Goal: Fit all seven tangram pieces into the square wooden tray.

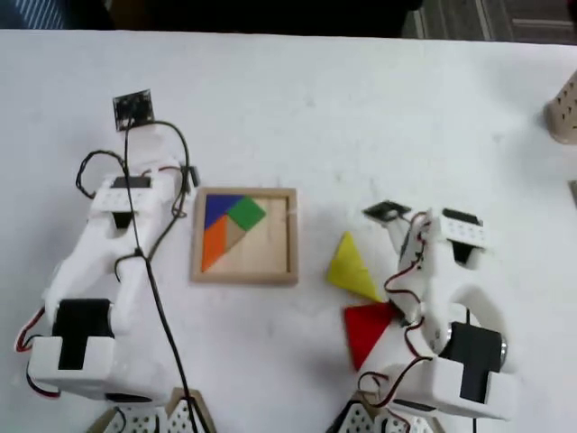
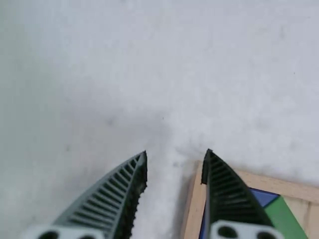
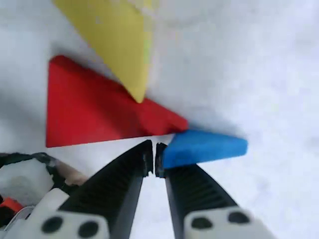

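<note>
Red triangle (image 1: 366, 330): flat on the white table (image 1: 361, 126), nearest the right arm's base.
Right gripper (image 3: 153, 154): fingers pinched almost together with nothing between them, tips just off the red triangle's edge.
Loose blue piece (image 3: 204, 148): on the table at 1 fingertip (it seems to touch that finger's outer side, though the view is too close to be sure).
Yellow triangle (image 1: 350, 267): just beyond the red one, 1 corner meeting it.
Wooden tray (image 1: 270, 248): between the 2 arms, with 4 pieces on the left arm's side: blue triangle (image 1: 218, 208), green square (image 1: 246, 214), orange piece (image 1: 212, 245), tan piece (image 1: 236, 234).
Left gripper (image 2: 174, 167): fingers partly open, holding nothing, at the tray's far corner, 1 finger over the rim, the other over bare table.
</note>
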Robot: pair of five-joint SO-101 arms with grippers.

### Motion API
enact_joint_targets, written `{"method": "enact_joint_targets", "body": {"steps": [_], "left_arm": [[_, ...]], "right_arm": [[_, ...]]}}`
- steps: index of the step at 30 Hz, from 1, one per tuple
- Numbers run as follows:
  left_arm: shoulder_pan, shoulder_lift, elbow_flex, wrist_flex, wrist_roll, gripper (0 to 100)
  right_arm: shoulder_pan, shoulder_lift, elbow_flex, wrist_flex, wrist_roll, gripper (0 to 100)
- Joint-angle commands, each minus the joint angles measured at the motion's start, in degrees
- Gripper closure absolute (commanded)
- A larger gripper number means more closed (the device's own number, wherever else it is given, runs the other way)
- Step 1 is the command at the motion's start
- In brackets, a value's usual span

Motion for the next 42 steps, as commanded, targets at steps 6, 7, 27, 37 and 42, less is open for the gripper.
{"method": "enact_joint_targets", "body": {"steps": [6, 7, 27, 37, 42], "left_arm": [[1.10, -0.57, -3.25, 0.35, -0.62, 80], [1.10, -0.57, -3.25, 0.35, -0.62, 80], [1.10, -0.66, -3.25, 0.35, -0.62, 80], [1.27, -0.66, -3.16, 0.35, -0.62, 80], [1.19, -0.66, -3.16, 0.35, -0.62, 80]], "right_arm": [[-5.05, -1.45, -1.85, 2.77, -2.29, 98.1], [-5.76, -1.45, -1.23, 2.07, -2.29, 98.1], [-14.81, -1.01, -2.29, -14.73, -17.41, 98.1], [-14.55, -1.98, -4.84, -17.54, -18.64, 98.1], [-14.20, -7.69, -6.42, -9.54, -18.73, 98.1]]}}
